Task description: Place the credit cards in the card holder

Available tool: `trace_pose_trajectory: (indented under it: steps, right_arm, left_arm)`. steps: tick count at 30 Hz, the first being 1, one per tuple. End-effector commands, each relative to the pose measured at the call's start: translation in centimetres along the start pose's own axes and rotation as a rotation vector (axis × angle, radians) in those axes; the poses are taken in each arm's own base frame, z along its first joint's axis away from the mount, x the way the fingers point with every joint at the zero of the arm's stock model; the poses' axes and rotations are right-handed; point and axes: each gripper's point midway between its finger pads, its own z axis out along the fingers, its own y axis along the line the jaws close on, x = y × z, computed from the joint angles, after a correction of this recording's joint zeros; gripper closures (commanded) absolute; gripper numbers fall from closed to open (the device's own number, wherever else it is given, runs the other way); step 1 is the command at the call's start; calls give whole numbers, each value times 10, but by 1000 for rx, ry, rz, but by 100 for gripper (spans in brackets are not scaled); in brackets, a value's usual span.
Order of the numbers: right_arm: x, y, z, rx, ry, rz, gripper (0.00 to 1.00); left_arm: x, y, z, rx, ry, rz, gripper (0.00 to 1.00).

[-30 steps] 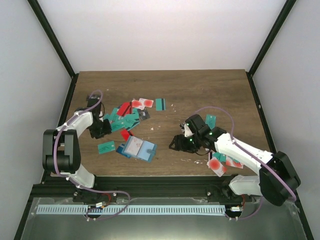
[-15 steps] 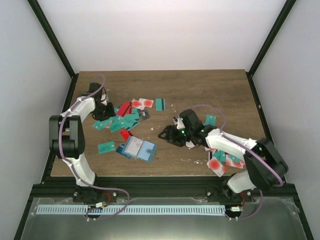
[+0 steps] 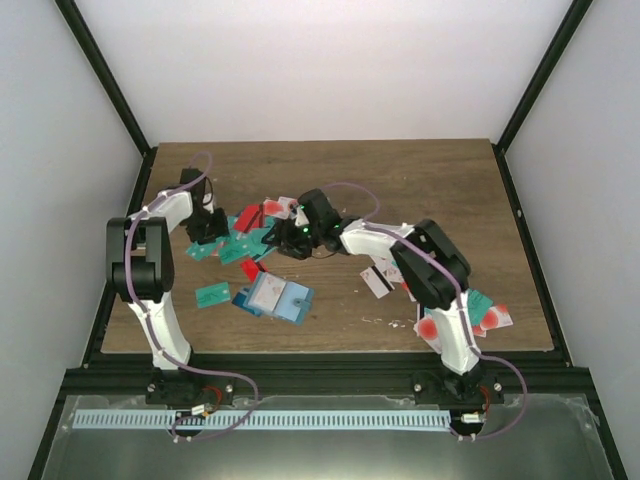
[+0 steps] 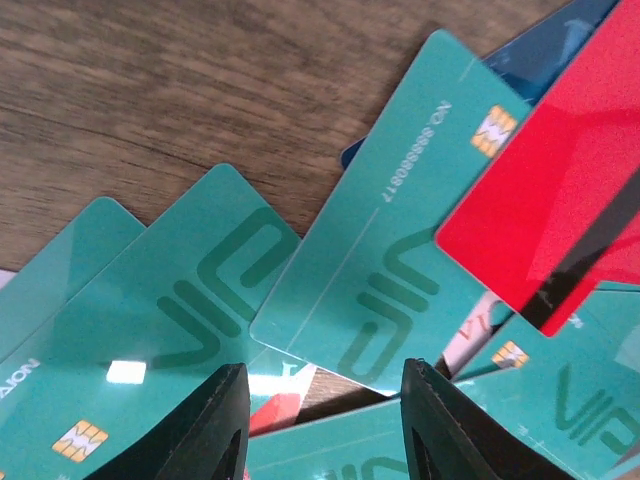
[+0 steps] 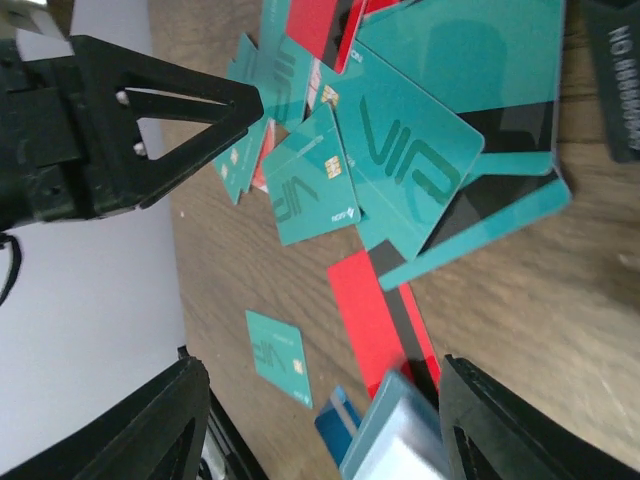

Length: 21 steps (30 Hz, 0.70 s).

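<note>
Teal, red and white credit cards [image 3: 250,235] lie in a loose overlapping pile left of the table's middle. The card holder [image 3: 280,297] lies open in front of the pile, its light inside up, and shows again low in the right wrist view [image 5: 405,445]. My left gripper [image 3: 207,228] hangs open over the pile's left end; in its own view a teal card [image 4: 390,270] and a red card [image 4: 560,220] lie just beyond the gripper [image 4: 325,400]. My right gripper [image 3: 283,243] stands open over the pile's near right side, holding nothing [image 5: 322,380].
A lone teal card [image 3: 212,294] lies left of the holder, with a blue card [image 5: 335,425] by the holder's corner. A white card [image 3: 376,281] and several more cards [image 3: 487,316] lie at the right near my right arm's base. Black frame posts flank the table.
My right arm has swung from the table's right-middle far left to the card pile. My left gripper has moved farther away, to the pile's left end, and opened a little.
</note>
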Motion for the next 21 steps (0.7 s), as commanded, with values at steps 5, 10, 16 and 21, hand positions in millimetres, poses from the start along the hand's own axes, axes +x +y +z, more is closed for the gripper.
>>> trace_pose_trajectory:
  steps: [5,10,16,21]
  right_arm:
    - [-8,7,55,-15,51,29,37]
    - [-6,3,79,2,70,68,39]
    - [-5,-15,94,59,79,167,41]
    - [3,-21,110,74,123,202,42]
  left_arm:
    - [17,14,30,-14,86,-14,58]
    - [28,15,36,-2,119,-31,59]
    - [49,16,44,17,174,-38,61]
    - [71,16,51,35,220,-44,63]
